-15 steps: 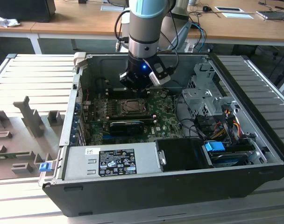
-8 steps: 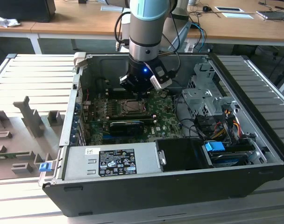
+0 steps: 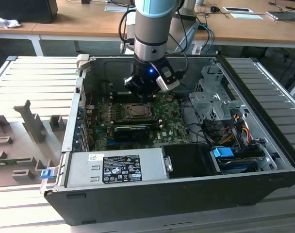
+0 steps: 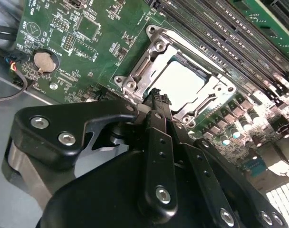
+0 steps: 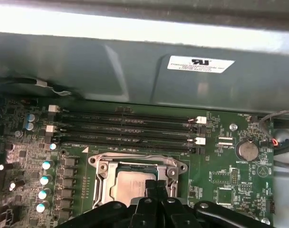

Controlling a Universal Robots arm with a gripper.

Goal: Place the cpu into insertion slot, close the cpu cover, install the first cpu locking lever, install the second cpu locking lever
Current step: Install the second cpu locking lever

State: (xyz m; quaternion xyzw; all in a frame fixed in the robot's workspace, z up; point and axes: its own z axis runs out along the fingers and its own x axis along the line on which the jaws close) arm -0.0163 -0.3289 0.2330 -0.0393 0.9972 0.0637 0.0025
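Pincer (image 4: 156,95) above cpu (image 4: 181,84), memory slots (image 5: 128,128) just beside, fingers perhaps together.

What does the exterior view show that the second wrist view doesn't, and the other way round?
Exterior view alone: the whole open computer case, its power supply box along the near edge, bundled cables, and the robot arm reaching down into it.

Second wrist view alone: the round coin battery and the silver-topped cpu lying in the insertion slot, framed by the cpu cover.

Both: the green motherboard and the gripper poised over the socket.
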